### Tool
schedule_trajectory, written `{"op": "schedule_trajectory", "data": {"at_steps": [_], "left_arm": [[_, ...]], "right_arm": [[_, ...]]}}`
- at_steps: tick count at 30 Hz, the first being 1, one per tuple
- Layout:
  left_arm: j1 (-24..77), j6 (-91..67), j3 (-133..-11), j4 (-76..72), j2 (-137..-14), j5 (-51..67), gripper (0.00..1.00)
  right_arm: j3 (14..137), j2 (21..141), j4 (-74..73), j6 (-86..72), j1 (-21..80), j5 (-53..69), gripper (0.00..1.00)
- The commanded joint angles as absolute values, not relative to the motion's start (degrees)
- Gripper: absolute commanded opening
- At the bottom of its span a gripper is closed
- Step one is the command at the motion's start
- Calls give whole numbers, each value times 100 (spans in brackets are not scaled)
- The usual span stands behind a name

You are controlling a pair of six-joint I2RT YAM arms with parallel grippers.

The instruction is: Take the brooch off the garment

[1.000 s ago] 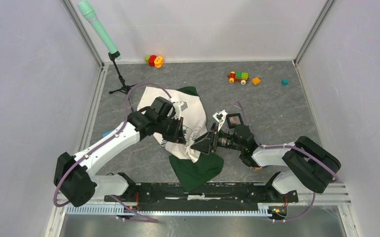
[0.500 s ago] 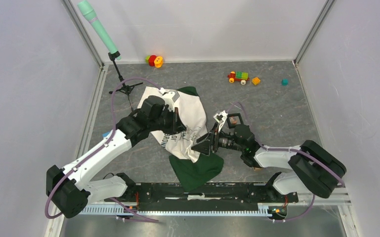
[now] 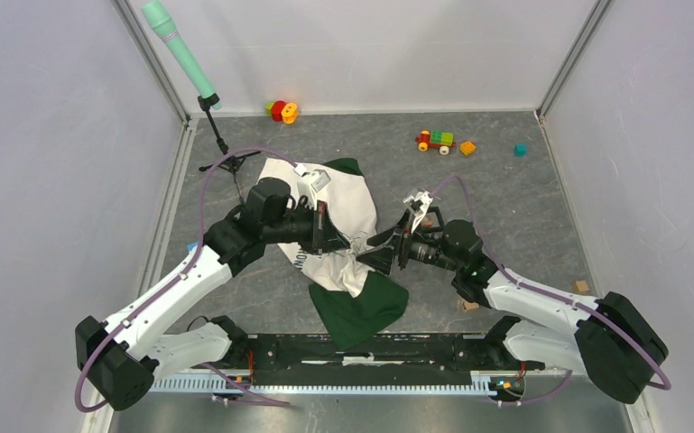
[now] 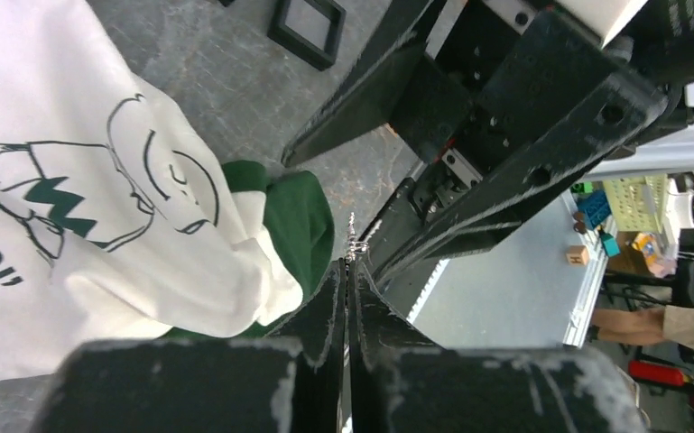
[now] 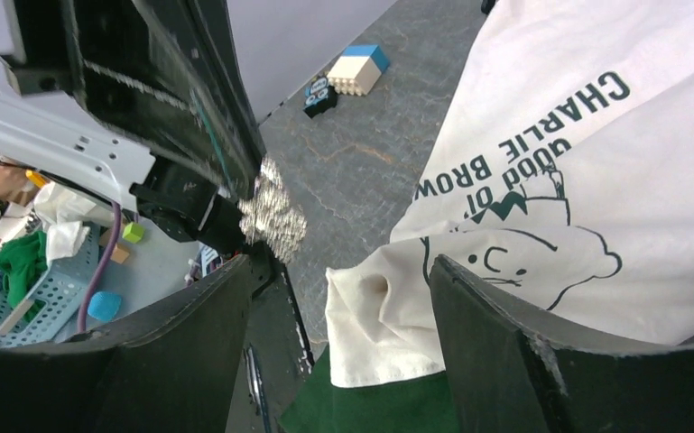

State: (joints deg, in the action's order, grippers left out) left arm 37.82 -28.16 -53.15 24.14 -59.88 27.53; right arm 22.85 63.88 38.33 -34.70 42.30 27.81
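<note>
Left gripper is pinched tight on one small glittering brooch, which sticks out past its fingertips. The left wrist view shows only a thin sparkle at the tips. The right wrist view shows it as a silvery cluster, with bare table between it and the cloth. The right gripper faces it from the other side, jaws spread wide and holding nothing. The top view shows the two grippers tip to tip over the middle of the table, but the brooch is too small to make out there.

One garment lies crumpled at mid-table, left of centre. A green part points toward the near edge and another toward the far edge. Only the wrist views show its print clearly: the cartoon face and the lettering.

A tan block sits near the right edge. The right wrist view alone clearly shows a white-and-blue brick.

Along the far edge the top view shows four toys: a ring toy, a car, an orange block and a teal block. One tripod stands by the far left corner.
</note>
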Motion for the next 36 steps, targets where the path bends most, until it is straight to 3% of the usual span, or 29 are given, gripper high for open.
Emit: {"op": "schedule_trajectory", "data": {"at_steps": [1,8,19,30,36], "left_arm": [[3758,-3207,-5153,1861,-5750,3444,2],[3753,-3556,-5077,1382,-5677,3898,2],[3752,-3640,-5115,1265,-5677,4076,2],[3739,-3533,-5144,1503,-5652,3890,2],[3736,-3643,-5113,1312,-5675,4051,2]], "right_arm": [[2595,6013,3688,-3704,4065,2944,75],[2755,5928,4067,-4291,4017,3402,71],[2821,5921,4316,-4519,4014,3593,56],[2875,5305,3632,-4037,3990,3105,63],[2929,5533,3768,-4148,3988,3389,57]]}}
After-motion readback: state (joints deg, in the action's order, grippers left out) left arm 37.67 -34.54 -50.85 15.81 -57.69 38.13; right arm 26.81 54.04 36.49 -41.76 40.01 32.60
